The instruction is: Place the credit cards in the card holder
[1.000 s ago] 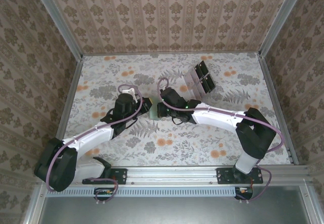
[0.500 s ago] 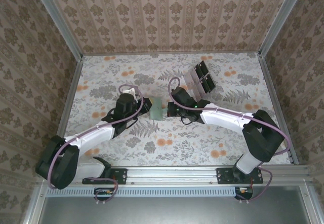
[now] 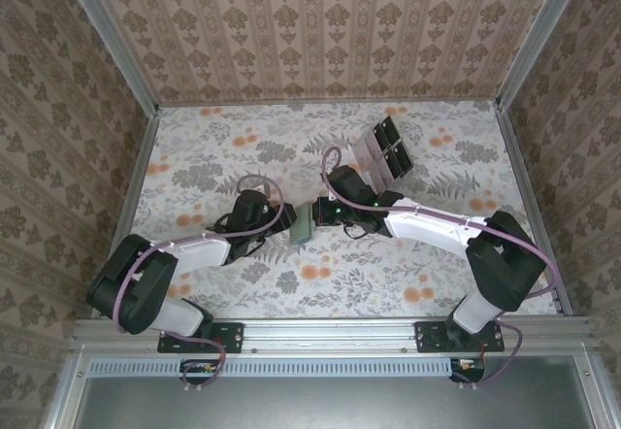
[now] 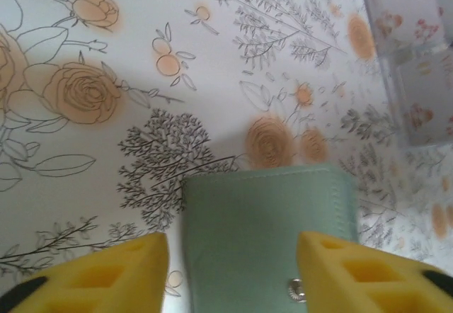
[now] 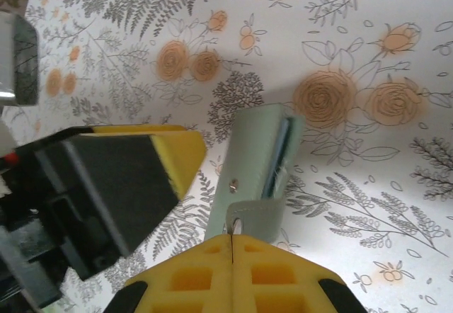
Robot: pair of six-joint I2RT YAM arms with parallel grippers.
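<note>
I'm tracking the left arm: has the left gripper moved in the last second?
Yes. In the top view the left gripper has moved toward the near edge, farther from the rack, and is now at the card holder.

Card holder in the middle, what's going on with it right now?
Both arms meet at the card holder on the flowered table. The right hand is shut on its flap tab, by the snap. The left hand is open, its yellow fingers straddling the holder without clamping it. The holder gapes slightly; I can't tell what is inside. The clear rack stands farther back on the right.
</note>
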